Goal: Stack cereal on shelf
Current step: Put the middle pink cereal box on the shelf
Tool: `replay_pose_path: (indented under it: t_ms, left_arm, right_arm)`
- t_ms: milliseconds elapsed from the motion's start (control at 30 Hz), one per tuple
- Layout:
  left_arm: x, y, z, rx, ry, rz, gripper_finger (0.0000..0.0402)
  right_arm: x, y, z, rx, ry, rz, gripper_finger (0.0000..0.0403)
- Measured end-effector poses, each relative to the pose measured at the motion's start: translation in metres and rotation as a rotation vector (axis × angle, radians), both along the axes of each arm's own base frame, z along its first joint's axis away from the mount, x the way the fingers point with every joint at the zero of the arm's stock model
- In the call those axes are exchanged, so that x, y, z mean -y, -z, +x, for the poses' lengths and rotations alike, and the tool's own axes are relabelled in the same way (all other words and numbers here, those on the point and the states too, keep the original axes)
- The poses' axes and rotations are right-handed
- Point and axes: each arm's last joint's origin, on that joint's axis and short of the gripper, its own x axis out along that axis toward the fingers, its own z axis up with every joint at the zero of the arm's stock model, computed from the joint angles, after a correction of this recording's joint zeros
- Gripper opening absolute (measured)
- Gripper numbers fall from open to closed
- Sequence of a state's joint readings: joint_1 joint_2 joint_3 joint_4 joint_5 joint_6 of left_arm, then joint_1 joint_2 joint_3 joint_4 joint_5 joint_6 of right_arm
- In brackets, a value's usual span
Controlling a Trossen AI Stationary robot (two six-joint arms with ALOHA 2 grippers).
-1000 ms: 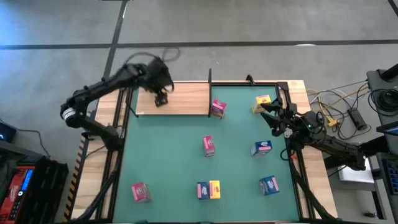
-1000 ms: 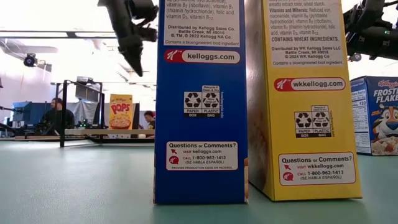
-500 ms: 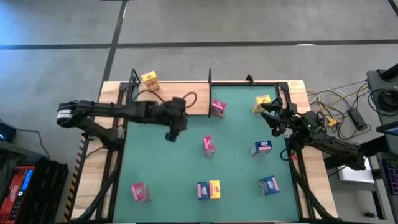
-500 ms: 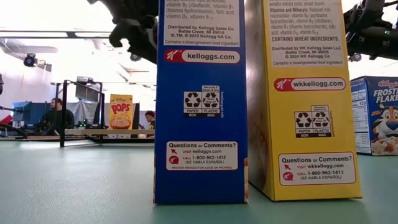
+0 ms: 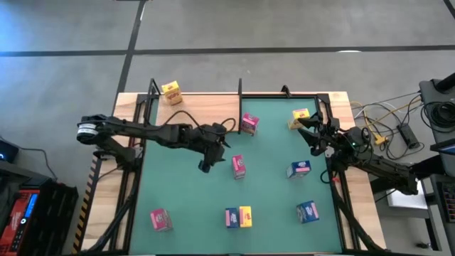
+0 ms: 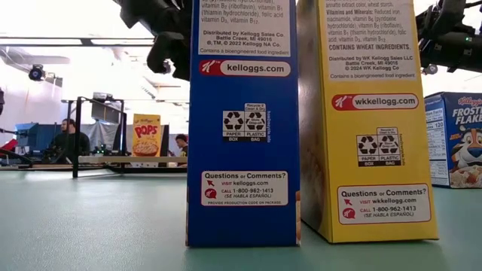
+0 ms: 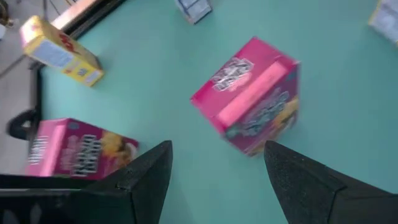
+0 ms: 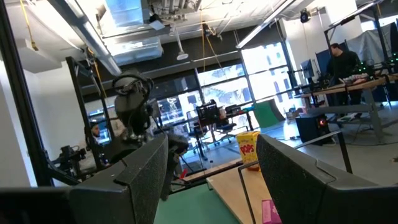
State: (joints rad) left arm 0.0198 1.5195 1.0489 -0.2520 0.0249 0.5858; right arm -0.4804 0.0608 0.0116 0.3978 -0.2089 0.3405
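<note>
left gripper (image 5: pixel 206 165) moved beside pink box (image 5: pixel 238 166); fingers apart, blurred.

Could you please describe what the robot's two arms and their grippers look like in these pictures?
Both arms are black and slender, built of jointed tubular segments. The left arm has a pale grey ring at its base joint and a thin black cable looping near the left gripper. The right arm also carries cabling near the right gripper. In the wrist views, each gripper's two fingers are dark, flat and tapered.
</note>
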Motion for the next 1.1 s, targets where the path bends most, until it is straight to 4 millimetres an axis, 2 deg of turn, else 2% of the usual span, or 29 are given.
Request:
replay_pose_path:
  t_ms: [200,300,667,933,1100]
  left_arm:
    - [0.006,-0.008,-0.005,0.009,-0.077,-0.112,0.0237]
    - [0.005,-0.009,-0.006,0.014,-0.074,-0.11,0.0237]
    - [0.012,-0.003,0.008,0.11,0.318,0.003,0.0237]
    - [0.006,0.016,0.022,0.117,0.36,0.058,0.0237]
    - [0.002,0.018,0.034,0.11,0.357,0.064,0.0237]
  right_arm:
    - [0.0,0.0,0.0,0.0,0.0,0.0,0.0235]
    - [0.0,0.0,0.0,0.0,0.0,0.0,0.0235]
    - [0.0,0.0,0.0,0.0,0.0,0.0,0.0235]
    - [0.0,0.0,0.0,0.0,0.0,0.0,0.0235]
    - [0.0,0.0,0.0,0.0,0.0,0.0,0.0235]
